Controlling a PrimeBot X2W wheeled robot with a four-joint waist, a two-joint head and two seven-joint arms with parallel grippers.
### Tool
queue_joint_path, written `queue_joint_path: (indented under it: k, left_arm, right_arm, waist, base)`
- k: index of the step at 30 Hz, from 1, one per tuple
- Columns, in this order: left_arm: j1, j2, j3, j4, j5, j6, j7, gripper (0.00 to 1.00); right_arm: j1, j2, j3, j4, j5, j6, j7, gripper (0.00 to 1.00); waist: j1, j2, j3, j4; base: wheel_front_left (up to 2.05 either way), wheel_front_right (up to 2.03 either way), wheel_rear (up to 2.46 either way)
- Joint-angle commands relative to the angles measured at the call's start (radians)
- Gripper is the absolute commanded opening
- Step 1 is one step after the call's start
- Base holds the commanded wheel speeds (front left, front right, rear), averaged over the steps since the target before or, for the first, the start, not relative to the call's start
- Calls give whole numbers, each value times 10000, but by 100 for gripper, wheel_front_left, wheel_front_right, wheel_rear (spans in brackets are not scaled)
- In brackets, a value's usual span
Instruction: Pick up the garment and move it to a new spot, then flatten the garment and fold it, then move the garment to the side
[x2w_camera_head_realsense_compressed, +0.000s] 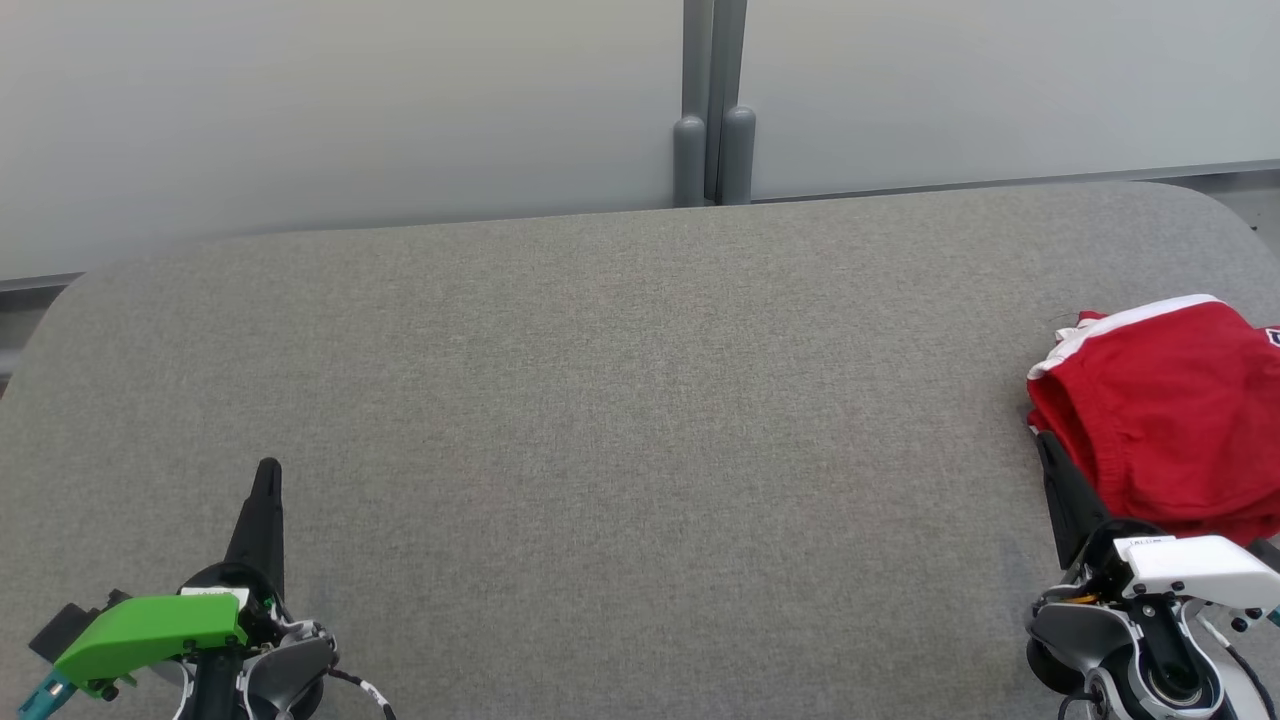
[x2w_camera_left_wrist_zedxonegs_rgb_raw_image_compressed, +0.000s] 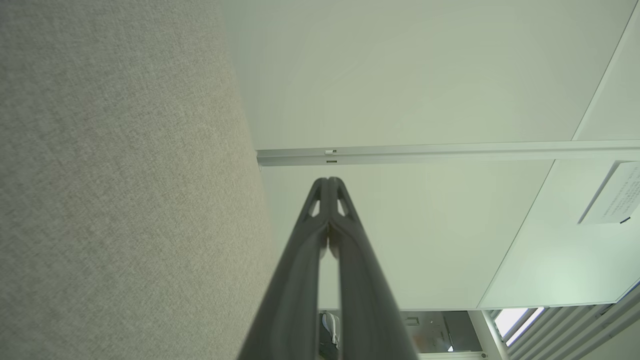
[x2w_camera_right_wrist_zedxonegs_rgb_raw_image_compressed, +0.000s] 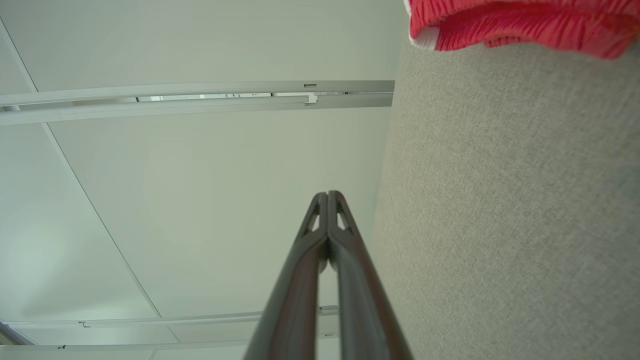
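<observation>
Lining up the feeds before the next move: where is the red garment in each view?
Head view: garment at the right edge, beside the right claw.
Right wrist view: garment in the top right corner.
Left wrist view: grey surface left, wall right.
Shared landmark: the grey surface.

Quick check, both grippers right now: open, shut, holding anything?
Left gripper: shut, holding nothing.
Right gripper: shut, holding nothing; the garment lies beside it, not gripped.
</observation>
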Motion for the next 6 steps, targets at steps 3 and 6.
queue_joint_path:
  k: [3,6]
  left_arm:
    - [-130,-4,46,-12,29,-36,47,0]
    - [-130,-5,47,-12,30,-36,41,0]
  right_arm:
    - [-78,-51,-4,21,66,5,15,0]
    - [-78,-51,-4,21,66,4,15,0]
  waist:
    - [0,63,0,0]
    - [0,63,0,0]
  base:
    - [0,0,0]
    - [0,0,0]
